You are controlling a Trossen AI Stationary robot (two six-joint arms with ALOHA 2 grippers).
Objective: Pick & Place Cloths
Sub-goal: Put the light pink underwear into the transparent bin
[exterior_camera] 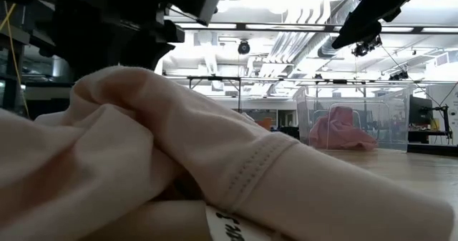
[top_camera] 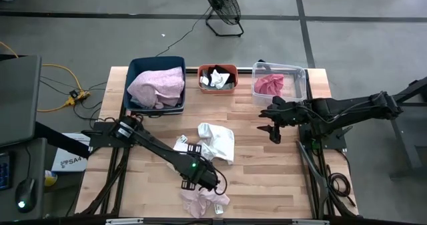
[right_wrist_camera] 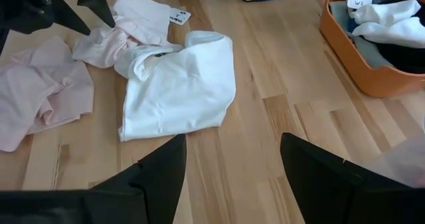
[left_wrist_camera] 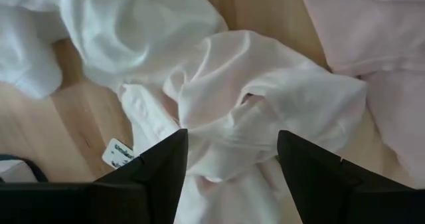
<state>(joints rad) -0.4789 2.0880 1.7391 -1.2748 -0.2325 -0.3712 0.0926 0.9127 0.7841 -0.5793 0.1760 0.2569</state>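
— Where the loose cloths lie, what do you see?
— Your white cloth (top_camera: 217,140) sits at the frame's centre, a pale pink cloth (top_camera: 203,201) at the bottom edge.
— And the left gripper (top_camera: 198,183)?
— You have it between them, fingers spread over white folds, grasping nothing.
— The right gripper (top_camera: 271,120)?
— Right of centre, released, beside your clear bin (top_camera: 299,76) holding a pink cloth (top_camera: 269,85); the blue bin (top_camera: 138,66) and orange bin (top_camera: 217,69) also hold cloths.
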